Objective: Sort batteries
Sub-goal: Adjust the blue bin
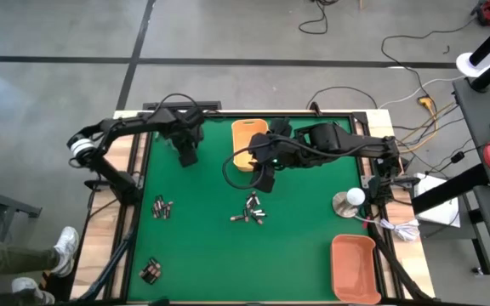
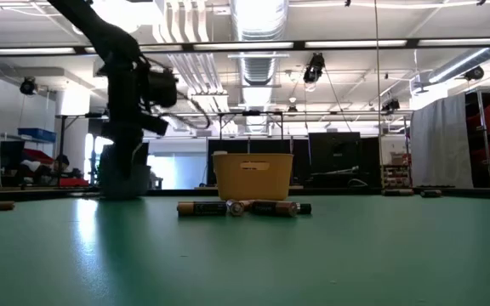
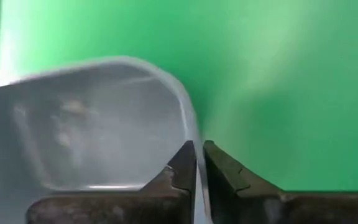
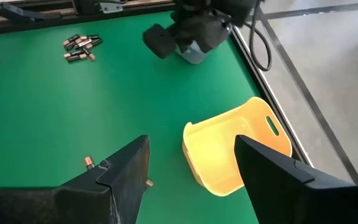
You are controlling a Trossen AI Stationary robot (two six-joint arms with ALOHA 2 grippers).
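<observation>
From above, you have the left gripper (image 1: 186, 156) down at the far left of the green mat (image 1: 202, 246), over something pale that the arm mostly hides. The right gripper (image 1: 264, 180) hangs near mid-table, just in front of the yellow bin (image 1: 247, 136). The central pile of batteries (image 1: 252, 210) lies just nearer the front edge than the right gripper, so that arm is plainly the closer one. Two more clusters lie toward the left side, one mid-left (image 1: 162, 206) and one at the front-left (image 1: 150, 270). The orange bin (image 1: 353, 265) stands at the front right.

At table height, you see the central batteries (image 2: 243, 207) lying flat on their sides, long axes running roughly across the picture, in front of the yellow bin (image 2: 253, 176). One dark arm (image 2: 128, 127) comes down to the mat at left.

In the left wrist view, your left fingers (image 3: 184, 167) are pinched shut on the thin wall of a grey-blue bin (image 3: 104, 124); no battery shows here.

In the right wrist view, the right fingers (image 4: 129, 168) stand wide apart with nothing between them. The yellow bin (image 4: 235, 149) stands upright just ahead. A small copper-tipped cell, probably a battery (image 4: 89, 163), peeks out beside one finger; it is too hidden to be sure.
</observation>
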